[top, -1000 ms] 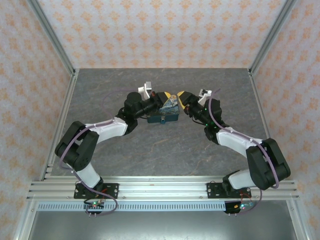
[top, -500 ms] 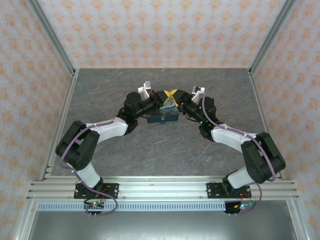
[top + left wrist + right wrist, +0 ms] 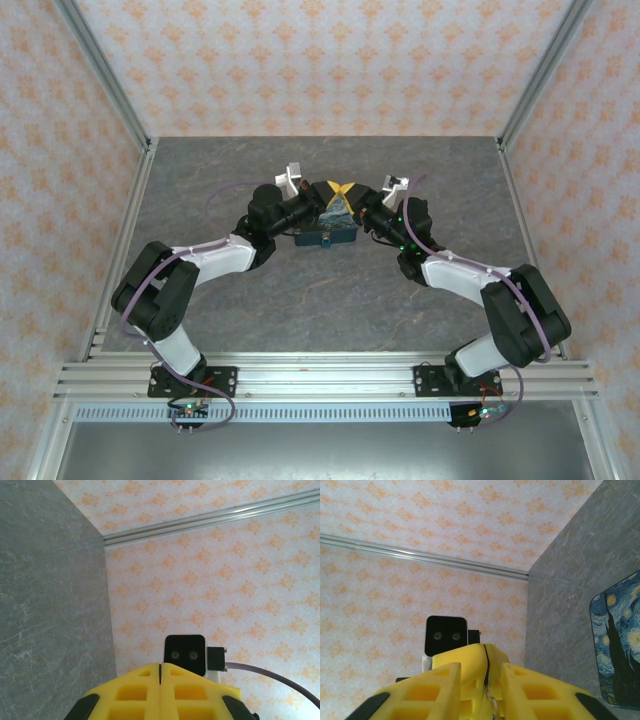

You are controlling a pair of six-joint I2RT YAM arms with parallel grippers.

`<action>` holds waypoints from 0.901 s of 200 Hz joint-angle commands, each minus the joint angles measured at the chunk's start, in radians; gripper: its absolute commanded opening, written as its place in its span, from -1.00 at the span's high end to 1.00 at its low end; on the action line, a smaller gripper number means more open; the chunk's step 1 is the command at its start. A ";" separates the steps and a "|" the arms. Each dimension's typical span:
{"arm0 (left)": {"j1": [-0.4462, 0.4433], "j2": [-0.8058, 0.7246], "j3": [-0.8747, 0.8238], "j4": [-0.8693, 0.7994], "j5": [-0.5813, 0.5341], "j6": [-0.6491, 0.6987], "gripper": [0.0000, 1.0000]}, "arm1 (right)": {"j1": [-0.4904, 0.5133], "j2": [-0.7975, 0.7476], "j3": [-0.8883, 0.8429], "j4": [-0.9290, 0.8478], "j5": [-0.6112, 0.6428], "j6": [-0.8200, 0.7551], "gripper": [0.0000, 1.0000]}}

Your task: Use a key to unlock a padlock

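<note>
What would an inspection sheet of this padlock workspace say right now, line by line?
Surface: grey marbled table.
Job's things: padlock and key too small to tell.
Clutter: dark blue swirly box, lying below the gripper tips.
Grippers: left gripper has its fingers pressed together; right gripper state unclear; their tips meet above the box.
Cables: purple cables run along both arms.
Surroundings: orange-patterned walls, aluminium frame.

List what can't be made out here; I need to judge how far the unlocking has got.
Padlock and key: top view, lost under the left gripper and right gripper crossing above the box.
Left wrist view: anything pinched hidden inside the shut fingers.
Right wrist view: silvery sliver between the fingers, cut by bottom edge.
</note>
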 commanded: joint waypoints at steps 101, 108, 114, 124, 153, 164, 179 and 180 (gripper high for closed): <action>0.004 0.004 0.015 0.036 -0.026 -0.008 1.00 | 0.016 0.005 -0.047 0.064 -0.006 0.008 0.56; 0.004 0.004 0.015 0.035 -0.026 -0.008 1.00 | 0.017 0.006 -0.049 0.064 -0.005 0.008 0.57; 0.004 0.003 0.015 0.035 -0.026 -0.008 1.00 | 0.017 0.004 -0.051 0.064 -0.005 0.008 0.58; 0.004 0.004 0.016 0.033 -0.026 -0.008 1.00 | 0.016 0.004 -0.052 0.064 -0.004 0.007 0.60; 0.004 0.004 0.014 0.033 -0.026 -0.008 1.00 | 0.017 0.005 -0.052 0.063 0.001 0.005 0.68; 0.004 0.004 0.012 0.033 -0.026 -0.007 1.00 | 0.016 0.007 -0.051 0.061 0.003 0.004 0.74; 0.004 0.004 0.013 0.033 -0.025 -0.009 1.00 | 0.017 0.008 -0.046 0.061 0.006 0.002 0.83; 0.004 0.004 0.013 0.033 -0.025 -0.009 1.00 | 0.017 0.008 -0.046 0.061 0.006 0.002 0.83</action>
